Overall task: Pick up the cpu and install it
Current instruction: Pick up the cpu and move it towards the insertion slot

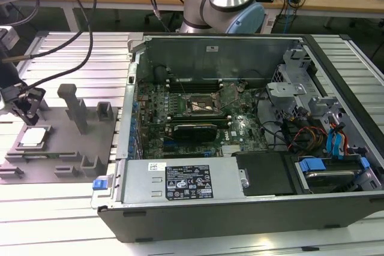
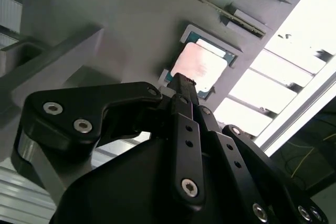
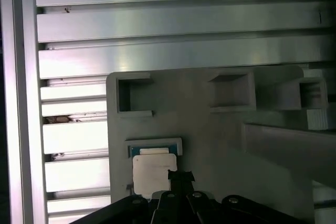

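Your hand [image 1: 26, 112] hangs over the grey plastic tray [image 1: 72, 151] at the exterior view's left, and the cpu [image 1: 33, 138] lies flat in a shallow square recess of that tray, right under the hand's tip. In both wrist views the dark tip of the hand [image 2: 182, 82] [image 3: 180, 176] overlaps one edge of the cpu [image 2: 202, 66] [image 3: 151, 174], whose pale metal top faces up with a thin green border around it. The hand is pressed together, but you cannot tell from these views whether it touches the chip; in the exterior view it looks just above it. The tray [image 3: 220, 135] carries several upright posts and open pockets, and it rests on the ribbed aluminium tabletop [image 1: 54, 214]. Well apart from the cpu, toward the exterior view's right, the open computer case [image 1: 240, 214] lies on its side with its motherboard [image 1: 180, 127] exposed; the metal-framed socket [image 1: 204, 105] sits near the board's middle.
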`<state>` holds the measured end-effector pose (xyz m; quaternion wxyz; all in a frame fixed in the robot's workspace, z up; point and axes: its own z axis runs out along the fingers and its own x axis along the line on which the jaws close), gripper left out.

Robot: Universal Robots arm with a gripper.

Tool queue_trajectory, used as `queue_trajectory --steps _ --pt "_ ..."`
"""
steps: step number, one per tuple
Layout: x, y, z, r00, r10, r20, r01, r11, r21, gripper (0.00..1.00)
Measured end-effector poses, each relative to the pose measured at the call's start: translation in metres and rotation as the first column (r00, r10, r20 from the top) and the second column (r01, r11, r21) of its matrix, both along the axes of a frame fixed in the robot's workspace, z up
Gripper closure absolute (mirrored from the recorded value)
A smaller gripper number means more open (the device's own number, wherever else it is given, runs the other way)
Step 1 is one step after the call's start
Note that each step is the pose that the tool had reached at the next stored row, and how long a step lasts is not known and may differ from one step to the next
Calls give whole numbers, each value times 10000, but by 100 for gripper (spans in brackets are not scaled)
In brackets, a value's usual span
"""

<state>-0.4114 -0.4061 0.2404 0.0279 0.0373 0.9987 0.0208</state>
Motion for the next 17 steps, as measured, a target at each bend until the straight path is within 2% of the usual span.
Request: queue_trajectory --steps 3,8,17 --pt "-32 0 -41 10000 -17 -14 17 10000 -28 89" --pt "-75 -8 -138 9999 -45 -106 44 9999 -130 89" --pt "-115 -22 -307 9999 -47 -114 46 9999 -140 89"
